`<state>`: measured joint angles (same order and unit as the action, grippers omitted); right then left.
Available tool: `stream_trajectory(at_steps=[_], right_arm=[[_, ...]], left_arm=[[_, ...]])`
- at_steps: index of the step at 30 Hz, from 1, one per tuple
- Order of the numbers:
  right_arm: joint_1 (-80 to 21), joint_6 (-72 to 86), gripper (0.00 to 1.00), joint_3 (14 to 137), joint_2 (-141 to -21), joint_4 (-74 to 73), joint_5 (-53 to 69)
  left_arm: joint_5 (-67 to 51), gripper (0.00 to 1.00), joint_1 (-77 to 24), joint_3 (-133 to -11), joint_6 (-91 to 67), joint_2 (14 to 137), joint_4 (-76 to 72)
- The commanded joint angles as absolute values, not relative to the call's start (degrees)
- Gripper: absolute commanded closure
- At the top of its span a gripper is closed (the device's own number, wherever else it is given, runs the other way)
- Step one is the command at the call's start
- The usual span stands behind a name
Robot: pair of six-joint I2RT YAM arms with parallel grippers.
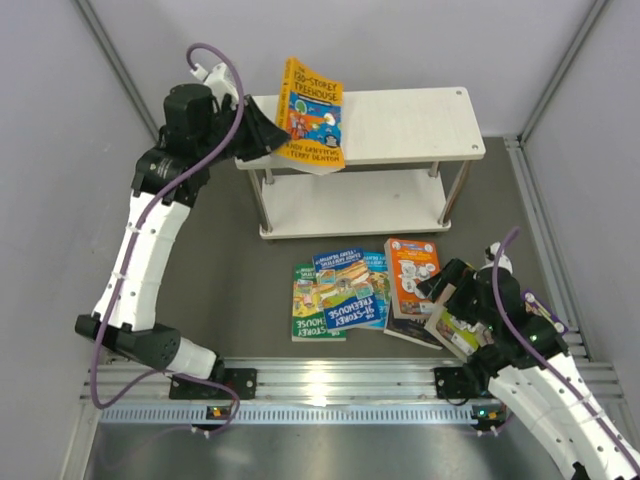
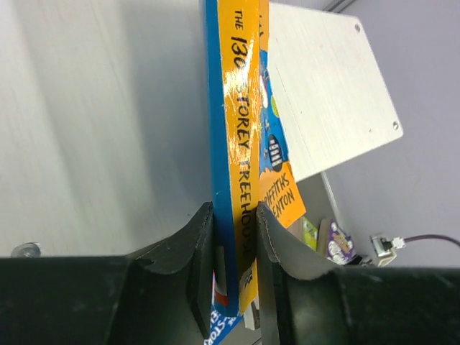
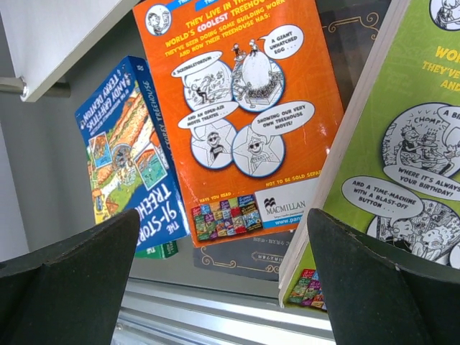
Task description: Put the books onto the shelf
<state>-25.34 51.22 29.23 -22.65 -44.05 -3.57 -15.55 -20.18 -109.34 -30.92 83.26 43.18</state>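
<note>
Left tool [image 2: 235, 212] pinched orange-and-blue book [image 1: 312, 112] upright over shelf [image 1: 410, 125] top board, left end. Placing step, I'd say. Next: lower it, lay it flat, release. Other books [image 1: 345, 290] lay on bench [image 1: 220, 250] before the shelf, with right tool [image 3: 223, 215] spread wide above them.

2 arms: 1 hand clamped, 1 hand spread wide.
The left arm [image 1: 145, 235] rises from its base, bends at the elbow and reaches forward; the left hand [image 1: 275, 133] points right, both fingers [image 2: 192, 248] pressed flat against an upright orange book [image 2: 237, 129]. The right arm [image 1: 545, 385] sits low and folded, the right hand [image 1: 448, 288] aimed downward, its fingers [image 3: 68, 280] set far apart.
</note>
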Motion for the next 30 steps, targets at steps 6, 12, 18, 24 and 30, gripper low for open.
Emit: stream_trajectory(at_steps=[6, 12, 18, 24, 30], right_arm=[[-25.8, 52.9, 0.00, 29.2, -18.4, -45.2, -3.5], [-25.8, 53.2, 0.00, 28.6, -17.7, -45.9, -4.0], [-25.8, 52.2, 0.00, 29.0, -19.9, -45.6, -4.0], [-25.8, 51.6, 0.00, 29.0, -20.3, -45.5, -3.9], [-25.8, 51.4, 0.00, 28.5, -20.0, -45.4, -3.6]], left_arm=[[-25.6, 1.00, -9.1, -109.5, -37.1, 83.6, 32.7], [-29.3, 1.00, -5.9, -106.8, -37.1, 86.0, 36.3], [-30.7, 1.00, -5.6, -105.5, -36.7, 88.7, 39.4], [-28.5, 0.81, -4.6, -105.9, -35.0, 89.0, 42.6], [-24.0, 0.40, -4.0, -109.9, -32.2, 90.2, 47.5]])
